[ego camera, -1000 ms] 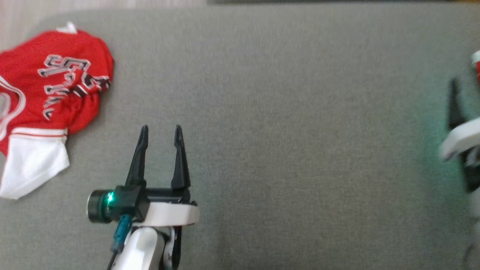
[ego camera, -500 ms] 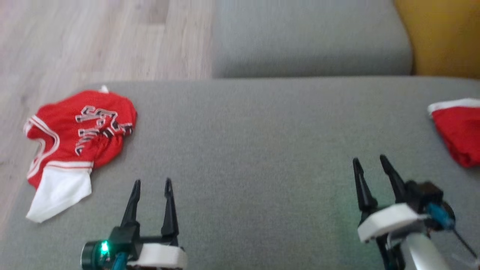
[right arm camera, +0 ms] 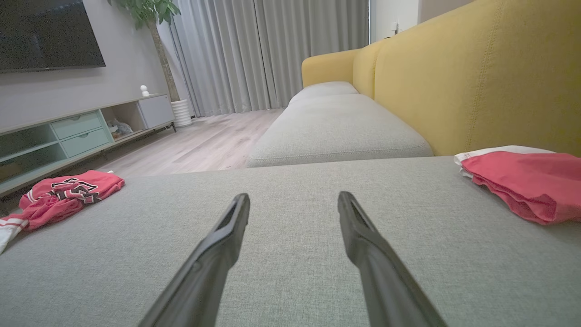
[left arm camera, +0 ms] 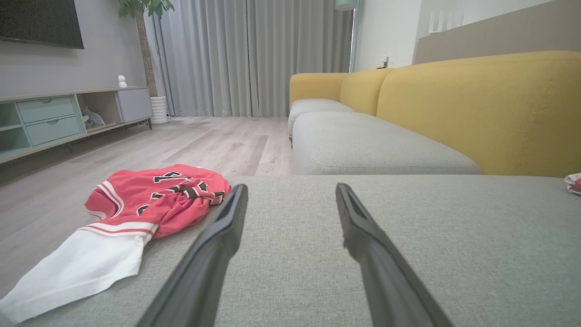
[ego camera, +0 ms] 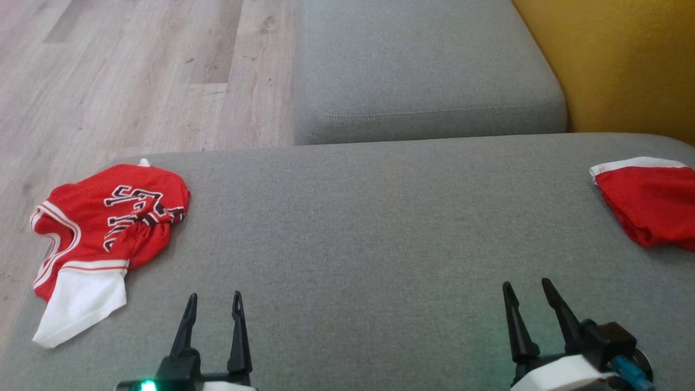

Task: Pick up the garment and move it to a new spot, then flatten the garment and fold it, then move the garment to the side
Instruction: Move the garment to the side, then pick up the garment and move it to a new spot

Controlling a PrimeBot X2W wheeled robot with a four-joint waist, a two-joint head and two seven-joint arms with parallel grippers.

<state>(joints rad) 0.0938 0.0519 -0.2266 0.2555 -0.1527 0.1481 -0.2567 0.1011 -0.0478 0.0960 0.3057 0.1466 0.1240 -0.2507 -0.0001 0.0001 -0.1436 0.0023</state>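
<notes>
crumpled garment: the red jersey (ego camera: 108, 217) with black-and-white lettering is lying bunched at the left edge of the grey seat cushion (ego camera: 353, 244), its white part trailing toward the robot and its left side sitting close to the drop to the wooden floor (ego camera: 136, 70).
second garment: a red piece with a white hem (ego camera: 649, 209) is sitting at the right edge of the same cushion, looking compact and layered, as if folded; it is running out of the head view, so its full shape cannot be told.
left gripper: the left gripper (ego camera: 214, 296) is hovering low over bare cushion, near the jersey's white part, its two fingers standing spread and pinching nothing.
right gripper: the right gripper (ego camera: 525, 283) is hovering over bare cushion, well apart from the jersey and nearer the red piece on the right, its fingers likewise spread and carrying nothing.
done so far: judging from how things are lying, nothing is looking done on the jersey; it is sitting rumpled, neither flattened nor folded.
left to do: picking up, moving to a new spot, flattening, folding and setting aside are all looking outstanding.
step in hand: the robot is probably lining up for the first grasp, with the left arm being the closer one.
watch for: the jersey is lying near the cushion's edge, so a loose pinch is risking dragging it off.
</notes>
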